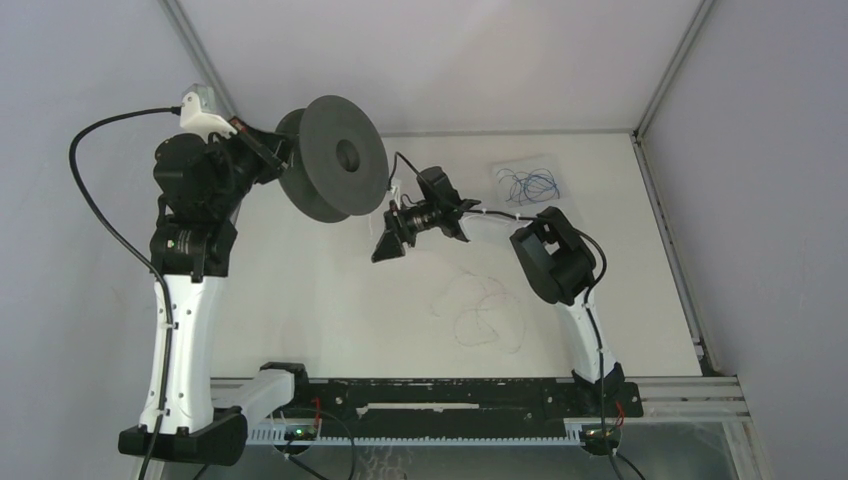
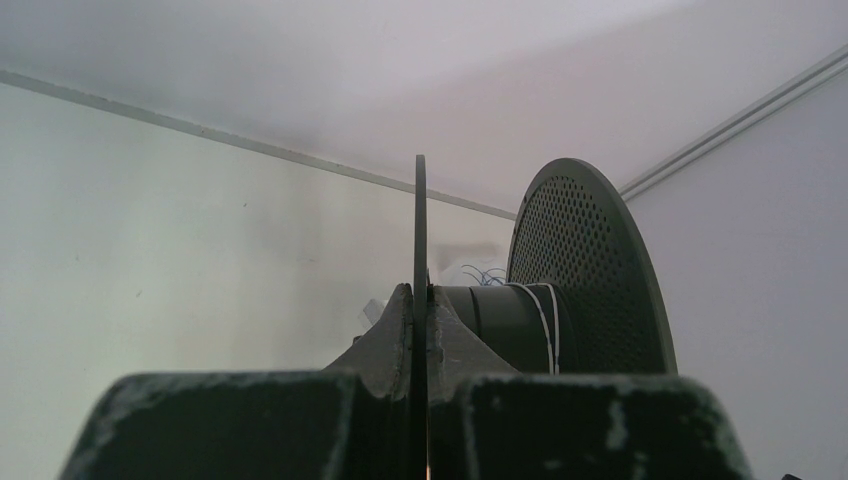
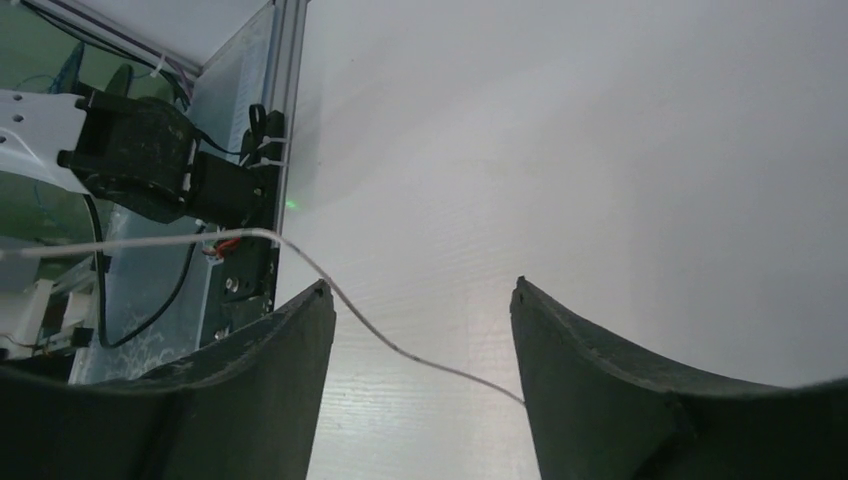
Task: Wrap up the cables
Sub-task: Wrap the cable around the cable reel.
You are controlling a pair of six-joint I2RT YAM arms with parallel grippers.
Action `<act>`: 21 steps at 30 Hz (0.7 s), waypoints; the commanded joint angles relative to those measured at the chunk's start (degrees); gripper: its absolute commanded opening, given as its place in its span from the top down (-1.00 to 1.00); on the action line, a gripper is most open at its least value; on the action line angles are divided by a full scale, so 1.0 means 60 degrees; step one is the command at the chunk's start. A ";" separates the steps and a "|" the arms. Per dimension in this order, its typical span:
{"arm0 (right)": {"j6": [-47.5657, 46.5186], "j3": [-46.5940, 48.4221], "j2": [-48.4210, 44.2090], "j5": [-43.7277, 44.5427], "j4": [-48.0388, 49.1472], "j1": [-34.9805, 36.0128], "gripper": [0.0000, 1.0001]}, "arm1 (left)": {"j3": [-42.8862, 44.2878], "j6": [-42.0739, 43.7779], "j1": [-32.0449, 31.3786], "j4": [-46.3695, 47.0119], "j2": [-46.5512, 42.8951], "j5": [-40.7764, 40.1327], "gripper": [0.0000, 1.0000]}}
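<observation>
Gripping black spool by one thin flange, left claw clamped tight; spool raised at far left above desk. Cables: few whitish turns on hub, strand passing between fingers of right claw, contact unclear. Right claw spread wide, mid-desk. Loose loops on desk, near centre. Blue wire tangle far right.
</observation>
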 commanded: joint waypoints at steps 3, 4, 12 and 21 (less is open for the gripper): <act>0.0231 0.0810 0.0394 -0.0661 -0.0183 0.0221 -0.11 | 0.0135 -0.0277 -0.0045 0.0896 -0.0018 -0.0326 1.00; 0.0261 0.0701 0.0348 -0.0701 -0.0163 0.0241 0.02 | 0.0189 -0.0212 -0.0044 0.0863 0.0011 -0.0465 1.00; 0.1211 -0.1699 -0.1029 -0.0415 0.1377 0.0330 1.00 | 0.0722 0.0478 -0.0203 0.0795 0.0404 -0.2245 1.00; -0.0495 -0.2383 -0.3728 -0.0314 -0.1523 0.1171 1.00 | 0.0934 0.1984 -0.1106 0.1360 0.0864 -0.4713 1.00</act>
